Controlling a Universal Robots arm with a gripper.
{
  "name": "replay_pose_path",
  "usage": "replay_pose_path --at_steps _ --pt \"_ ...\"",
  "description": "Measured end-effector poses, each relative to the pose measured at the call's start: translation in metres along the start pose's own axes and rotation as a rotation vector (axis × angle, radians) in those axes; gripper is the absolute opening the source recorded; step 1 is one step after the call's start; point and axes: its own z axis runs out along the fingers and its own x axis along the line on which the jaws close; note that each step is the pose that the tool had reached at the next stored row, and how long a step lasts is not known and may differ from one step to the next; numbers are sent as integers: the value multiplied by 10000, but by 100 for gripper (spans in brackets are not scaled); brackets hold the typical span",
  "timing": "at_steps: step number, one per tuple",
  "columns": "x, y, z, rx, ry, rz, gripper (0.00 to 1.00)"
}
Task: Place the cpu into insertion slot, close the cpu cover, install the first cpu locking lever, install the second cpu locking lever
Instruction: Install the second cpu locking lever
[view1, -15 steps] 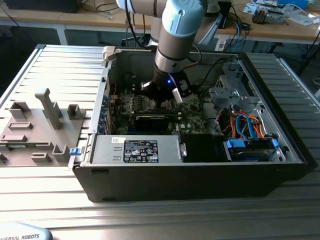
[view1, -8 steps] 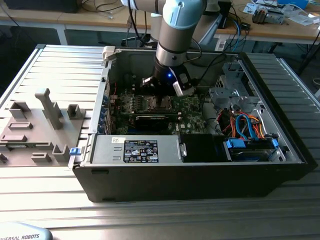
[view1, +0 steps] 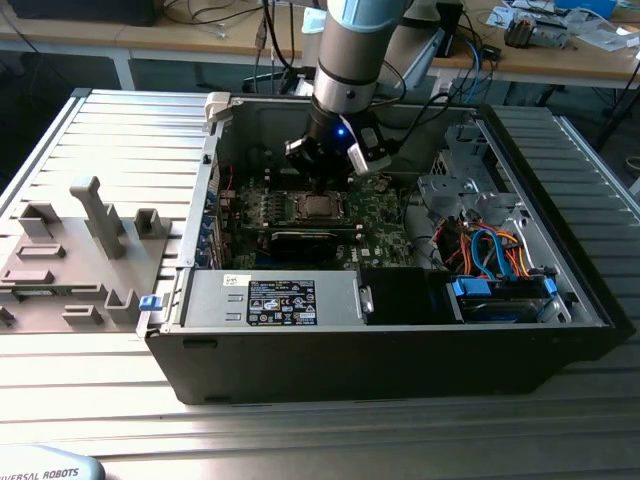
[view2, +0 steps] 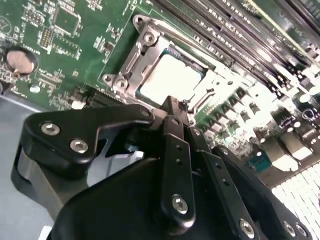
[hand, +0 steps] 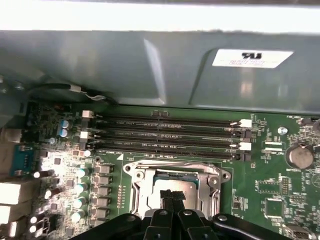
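Nearest my wrist cameras is the matte black gripper (view2: 176, 111), fingers pressed together and holding nothing, tips just over the cpu (view2: 169, 80). Beyond sits the green circuit board (hand: 270, 185) in its grey steel case (view1: 400, 350). I judge the dull silver chip seated in the insertion slot (hand: 175, 187), the thin bright cpu cover (hand: 145, 172) down around it; the levers need a precise push.
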Motion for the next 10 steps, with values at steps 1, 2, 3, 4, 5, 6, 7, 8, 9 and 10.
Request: replay_pose_path --at_steps 1,2,3,4,5,6,7,8,9,10 --pt "0 1 -1 -4 -2 -1 11" --pt "0 1 -3 -2 -2 -1 11" --pt "0 1 -6 -1 -1 -1 11" --pt "0 1 -7 -1 -1 0 11" --pt "0 1 -9 -1 -1 -1 11" --pt "1 1 -12 0 -1 -1 11" --pt "1 1 -13 -1 -1 -1 11" --pt "1 2 -15 0 0 -1 11" --pt "1 2 -17 0 -1 -1 11" --pt "2 2 -19 0 0 0 11"
